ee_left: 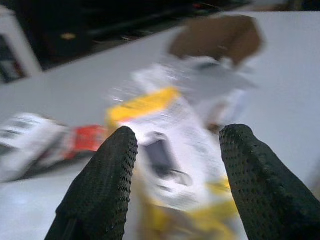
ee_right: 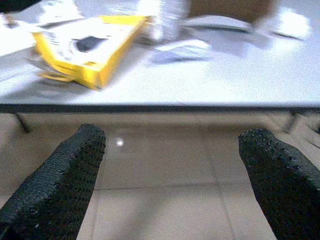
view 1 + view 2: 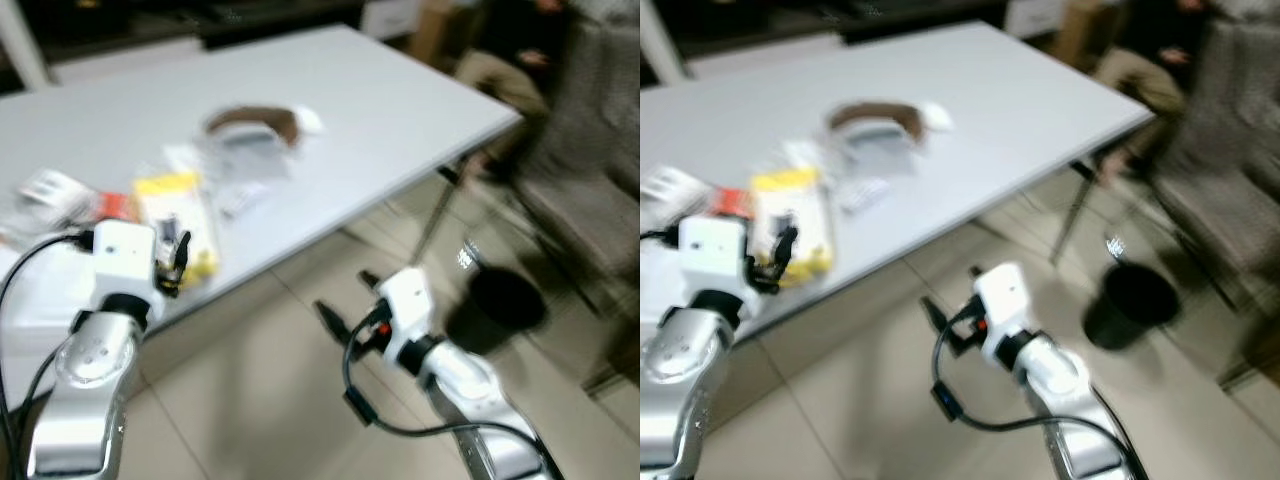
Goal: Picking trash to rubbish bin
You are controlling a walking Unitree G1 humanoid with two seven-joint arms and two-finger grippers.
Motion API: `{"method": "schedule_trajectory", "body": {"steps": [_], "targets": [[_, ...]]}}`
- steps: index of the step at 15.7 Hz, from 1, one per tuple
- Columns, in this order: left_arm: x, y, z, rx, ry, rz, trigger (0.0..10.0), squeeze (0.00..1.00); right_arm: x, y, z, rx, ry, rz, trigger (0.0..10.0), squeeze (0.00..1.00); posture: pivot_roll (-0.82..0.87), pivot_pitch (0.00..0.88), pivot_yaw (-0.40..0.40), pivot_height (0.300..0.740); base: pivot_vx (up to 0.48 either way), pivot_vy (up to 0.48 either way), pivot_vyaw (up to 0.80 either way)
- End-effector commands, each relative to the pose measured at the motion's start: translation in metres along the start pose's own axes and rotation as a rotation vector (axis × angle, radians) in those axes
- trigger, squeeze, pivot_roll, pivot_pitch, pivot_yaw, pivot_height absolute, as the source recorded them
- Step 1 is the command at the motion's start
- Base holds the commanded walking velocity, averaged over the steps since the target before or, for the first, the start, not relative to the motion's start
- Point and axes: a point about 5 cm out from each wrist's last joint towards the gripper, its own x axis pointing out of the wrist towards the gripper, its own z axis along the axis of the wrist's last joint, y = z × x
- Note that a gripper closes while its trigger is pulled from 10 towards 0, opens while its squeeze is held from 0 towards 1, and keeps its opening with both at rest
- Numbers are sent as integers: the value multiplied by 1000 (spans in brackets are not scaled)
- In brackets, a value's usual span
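Trash lies on the white table [image 3: 400, 120]: a yellow and white package [image 3: 178, 212], a crumpled clear plastic wrap [image 3: 240, 160], a brown cardboard ring [image 3: 255, 120], a red wrapper [image 3: 115, 207] and white packets [image 3: 50, 188]. My left gripper [image 3: 178, 258] hovers at the near end of the yellow package [image 1: 160, 150], open, with the package showing between its fingertips [image 1: 107, 175]. My right gripper [image 3: 345, 298] hangs open over the floor, just off the table's front edge, facing the yellow package [image 2: 87, 47]. A black rubbish bin [image 3: 503, 305] stands on the floor to the right.
A person [image 3: 510, 60] sits beyond the table's far right corner, beside a grey chair [image 3: 590, 200]. A table leg [image 3: 435, 215] slants down near the bin. Tiled floor [image 3: 260, 400] stretches between my arms and the bin. The head views are blurred.
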Motion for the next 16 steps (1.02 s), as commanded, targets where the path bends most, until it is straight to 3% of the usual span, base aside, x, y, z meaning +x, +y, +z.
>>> {"method": "schedule_trajectory", "body": {"steps": [1, 3, 4, 7, 8, 9, 12, 16], "targets": [[-2, -4, 3, 3, -9, -12, 10000, 0, -6, -7, -2, -7, 0, -12, 10000, 0, 38, 38, -65, 740, 289, 0, 800], [-2, -1, 2, 8, -6, -12, 10000, 0, -5, -3, 0, 6, -34, -9, 10000, 0, 42, 31, -55, 740, 287, 0, 800], [0, -3, 2, -17, -8, -35, 10000, 0, -6, -6, 2, 58, -67, -54, 10000, 0, 46, 25, -52, 740, 244, 0, 0], [14, -17, -1, -91, -2, -143, 10000, 0, -13, -10, 7, 77, -137, -123, 10000, 0, 27, 15, -34, 740, 0, 0, 0], [23, -21, -6, -138, 36, -167, 10000, 725, -16, -13, 7, 65, -137, -139, 10000, 0, 17, 8, -26, 740, 0, 0, 0], [28, -22, -8, -154, 46, -174, 10000, 1000, -17, -16, 8, 61, -137, -147, 10000, 0, 11, 10, -21, 740, 0, 0, 0], [42, -27, -15, -238, 78, -198, 10000, 1000, -22, -27, 10, 44, -144, -201, 10000, 0, -27, 11, -9, 740, 0, 0, 0], [65, -16, -32, -264, 153, -133, 10000, 1000, -22, -32, 15, 56, -144, -209, 10000, 0, -31, 58, -21, 740, 0, 0, 0]]}}
